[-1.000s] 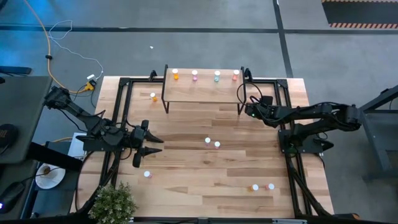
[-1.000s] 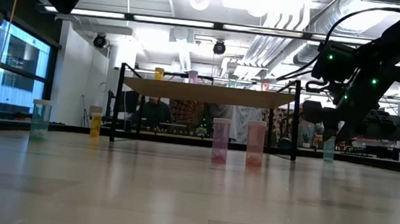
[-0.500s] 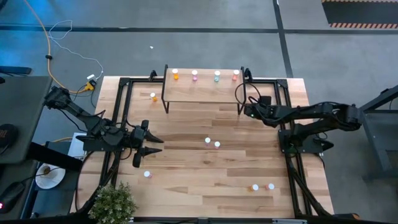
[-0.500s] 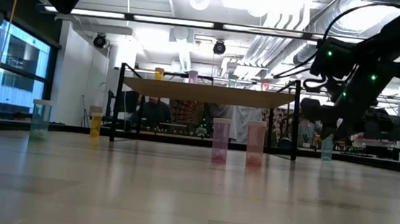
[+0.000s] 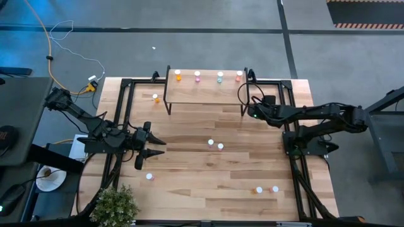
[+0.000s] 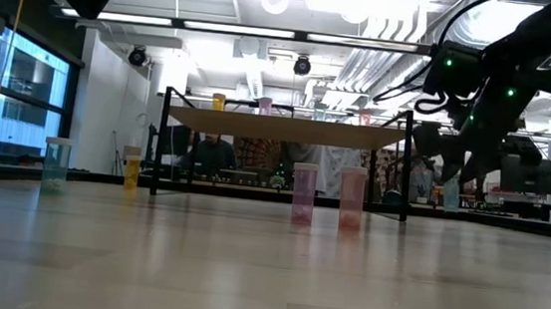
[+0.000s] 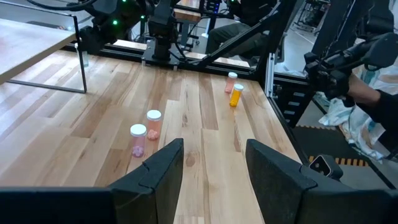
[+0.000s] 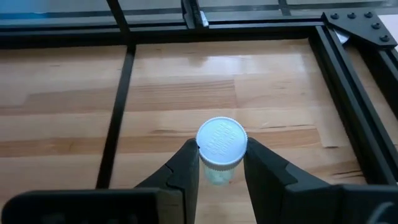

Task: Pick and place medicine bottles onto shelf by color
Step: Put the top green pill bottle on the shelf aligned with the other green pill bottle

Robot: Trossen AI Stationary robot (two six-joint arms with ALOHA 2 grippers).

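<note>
Right gripper [image 8: 221, 163] is closed on a bottle [image 8: 221, 144], fingers [image 8: 186, 165] pinching it just under the white cap, bottle upright, long axis vertical (body looks pale teal-green, mostly hidden by the cap). In the high view the right gripper [image 5: 254, 114] hangs just off the shelf's right end, by the shelf [image 5: 205, 91] leg, above the tabletop. The shelf lies to the gripper's left and slightly farther back; four bottles stand in a row along its back edge, orange, pink, the teal one [image 5: 219, 77], red. The move probably turns on this: the carried bottle has to go up and over the shelf edge toward the teal one, second from the right end, so near this arm. In the low view the gripper sits about level with the shelf top, bottle bottom lower than the board, so a lift looks needed first.

Left gripper [image 5: 153, 146] waits, jaws apart and empty, well away at the table's left side, pointing at two pink bottles [image 7: 145, 132] mid-table.
</note>
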